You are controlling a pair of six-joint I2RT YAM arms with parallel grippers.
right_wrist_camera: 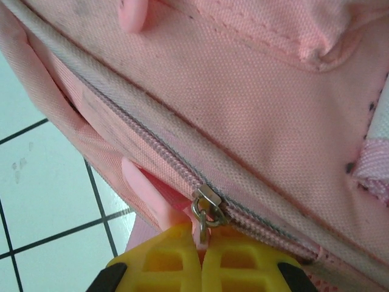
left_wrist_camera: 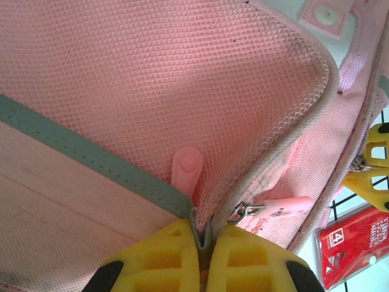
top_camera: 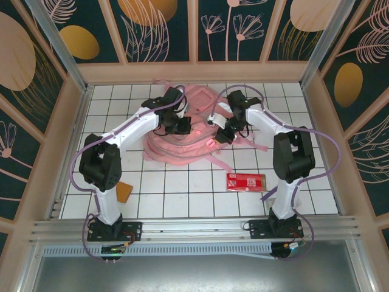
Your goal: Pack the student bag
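The student bag (top_camera: 176,143), a large pink backpack, lies flat at the middle back of the tiled table. My left gripper (top_camera: 189,128) is over its centre, and in the left wrist view the left gripper (left_wrist_camera: 205,243) is shut on the grey-green trim (left_wrist_camera: 91,161) of a mesh pocket (left_wrist_camera: 182,79). My right gripper (top_camera: 214,139) is at the bag's right side. In the right wrist view the right gripper (right_wrist_camera: 203,246) is shut on the pink zipper pull (right_wrist_camera: 149,194) hanging from a metal slider (right_wrist_camera: 206,204). The zipper (right_wrist_camera: 134,137) runs diagonally across the fabric.
A flat red packet (top_camera: 246,180) lies on the tiles in front of the bag, by the right arm; it also appears as the red packet (left_wrist_camera: 355,243). A small brown object (top_camera: 124,191) sits beside the left arm's base. Loose pink straps (top_camera: 222,164) trail off the bag's right front.
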